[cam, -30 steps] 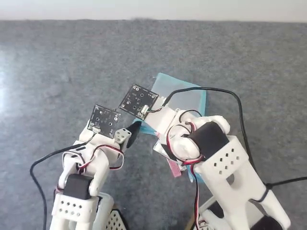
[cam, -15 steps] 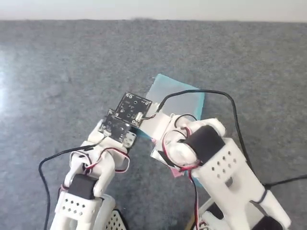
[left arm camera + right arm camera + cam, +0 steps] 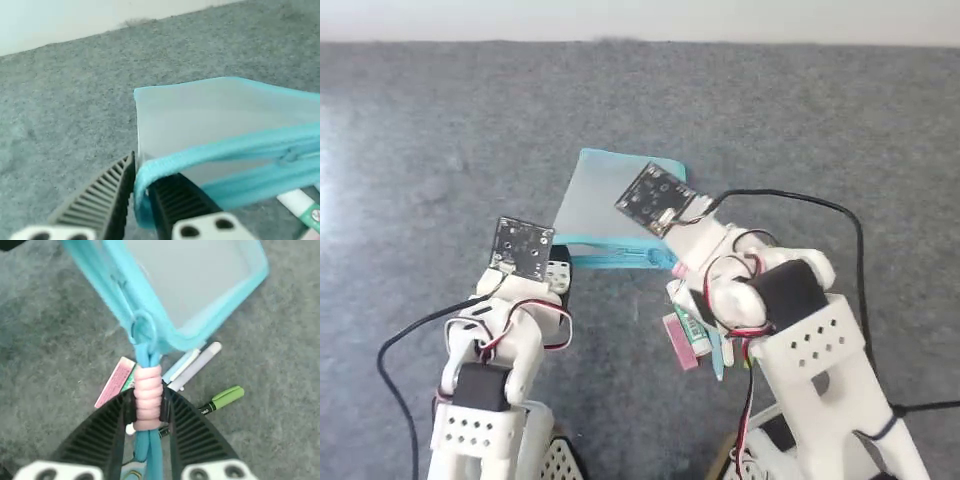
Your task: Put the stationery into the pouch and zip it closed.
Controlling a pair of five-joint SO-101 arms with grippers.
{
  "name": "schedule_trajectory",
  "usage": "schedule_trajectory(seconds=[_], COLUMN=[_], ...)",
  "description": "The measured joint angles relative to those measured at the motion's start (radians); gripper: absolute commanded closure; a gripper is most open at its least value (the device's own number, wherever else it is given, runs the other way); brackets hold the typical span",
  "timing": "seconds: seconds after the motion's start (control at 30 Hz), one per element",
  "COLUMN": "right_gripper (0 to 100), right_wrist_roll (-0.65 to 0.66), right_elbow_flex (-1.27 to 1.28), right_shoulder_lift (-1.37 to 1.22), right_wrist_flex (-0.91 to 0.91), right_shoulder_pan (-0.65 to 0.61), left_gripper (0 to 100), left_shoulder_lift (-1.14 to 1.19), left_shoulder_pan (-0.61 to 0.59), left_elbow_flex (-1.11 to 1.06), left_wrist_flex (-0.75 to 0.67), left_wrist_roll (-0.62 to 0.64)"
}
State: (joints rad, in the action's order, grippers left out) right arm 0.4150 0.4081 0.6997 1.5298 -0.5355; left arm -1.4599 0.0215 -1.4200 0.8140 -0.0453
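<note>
- Since the earlier frames, the pouch [image 3: 610,195] is sitting farther left on the grey mat [image 3: 440,130], with its teal zipper edge now turned toward the near side. The two arms were bunched together half a second ago and are now standing apart.
- Left gripper [image 3: 142,176]: it is clamping the near-left corner of the pouch, with its ridged jaws pressing together on the teal zipper band.
- Right gripper [image 3: 148,396]: it is gripping the pink zipper pull [image 3: 148,407] at the right end of the zipper edge, with the jaws closing on the pull from both sides.
- Pouch: it is spanning the gap between the two grippers, and its translucent panel is extending toward the far side of the mat.
- Stationery [image 3: 692,335]: it is lying outside the pouch, on the mat just near of the pouch's right corner and beside the right arm.
- Within that cluster, a pink eraser [image 3: 680,347] is lying on the left side. A white glue stick is lying just beside it, and a green-capped marker [image 3: 226,397] is lying on the far right side.
- Zipper: the frames are not showing clearly whether it is open or closed.
</note>
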Motion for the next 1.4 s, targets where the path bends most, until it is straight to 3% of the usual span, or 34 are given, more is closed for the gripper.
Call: schedule_trajectory(seconds=[0.4,0.67,0.9,0.97,1.1,1.2,1.4], right_gripper=[99.2,99.2,98.8,92.9,70.1,57.5,54.2], right_wrist_roll=[0.038,0.041,0.041,0.038,0.037,0.028,0.02], right_elbow_flex=[0.0,0.0,0.002,0.0,-0.002,-0.002,0.002], right_shoulder_lift=[0.0,0.0,0.041,0.097,0.236,0.33,0.328], right_wrist_flex=[-0.029,-0.035,0.075,0.109,0.184,0.213,0.221], right_shoulder_pan=[0.126,0.137,-0.035,-0.115,-0.245,-0.265,-0.161], left_gripper=[99,99,99,99,99,99,99], left_shoulder_lift=[0.0,0.0,0.0,0.0,0.0,0.0,0.0], left_shoulder_pan=[-0.074,-0.08,-0.083,-0.083,-0.075,-0.064,-0.097], left_elbow_flex=[0.0,0.0,0.0,0.0,0.0,0.0,0.0], left_wrist_flex=[0.0,0.0,-0.043,-0.058,-0.064,-0.064,-0.064], left_wrist_roll=[0.026,0.032,0.077,0.086,0.089,0.103,0.129])
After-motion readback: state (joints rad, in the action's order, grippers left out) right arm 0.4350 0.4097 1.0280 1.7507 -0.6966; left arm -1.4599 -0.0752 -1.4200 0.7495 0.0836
